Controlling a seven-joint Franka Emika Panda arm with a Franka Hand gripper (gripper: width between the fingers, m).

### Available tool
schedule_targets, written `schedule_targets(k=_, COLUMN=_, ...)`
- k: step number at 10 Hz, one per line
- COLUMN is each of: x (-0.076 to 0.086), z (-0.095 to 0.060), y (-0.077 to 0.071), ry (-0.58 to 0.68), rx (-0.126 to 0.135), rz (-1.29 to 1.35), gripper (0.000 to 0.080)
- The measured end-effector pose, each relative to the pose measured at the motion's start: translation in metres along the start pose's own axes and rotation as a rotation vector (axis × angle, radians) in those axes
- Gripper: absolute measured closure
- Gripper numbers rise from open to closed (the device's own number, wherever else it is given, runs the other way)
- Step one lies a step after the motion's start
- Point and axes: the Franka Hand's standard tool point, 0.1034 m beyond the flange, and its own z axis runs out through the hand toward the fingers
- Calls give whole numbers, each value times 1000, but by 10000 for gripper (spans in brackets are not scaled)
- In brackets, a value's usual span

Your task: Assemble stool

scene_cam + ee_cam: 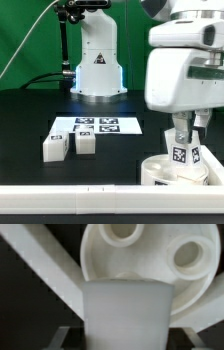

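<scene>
Two-finger gripper (183, 136) clamping tightly on a short blocky white plastic leg (182, 155), holding it upright.
The round rimmed white plastic seat (158, 172) is lying just beneath the gripper; loose white legs (55, 148) (85, 143) are sitting well apart from it.

A robotics laboratory test bench is indicated; a white robot arm base (97, 60), ringed with blue light at its foot, is mounted at the far side of a black table (25, 125); the marker board (97, 126), printed with black-and-white square tags, is laid flat at mid-table; similar tags are carried by the loose white legs (57, 146) beside it; the near edge is bounded by a long white rail (60, 198); the backdrop is bright green.
</scene>
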Motion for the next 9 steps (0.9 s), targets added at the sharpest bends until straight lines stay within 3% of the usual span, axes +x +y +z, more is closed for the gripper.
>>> schedule_targets(k=3, x=1, z=0, y=-3, ry=1, rx=13, rz=350, gripper=458)
schedule_targets(k=9, x=5, z=-1, y=-10, ry=3, rx=25, rz=717, gripper=458)
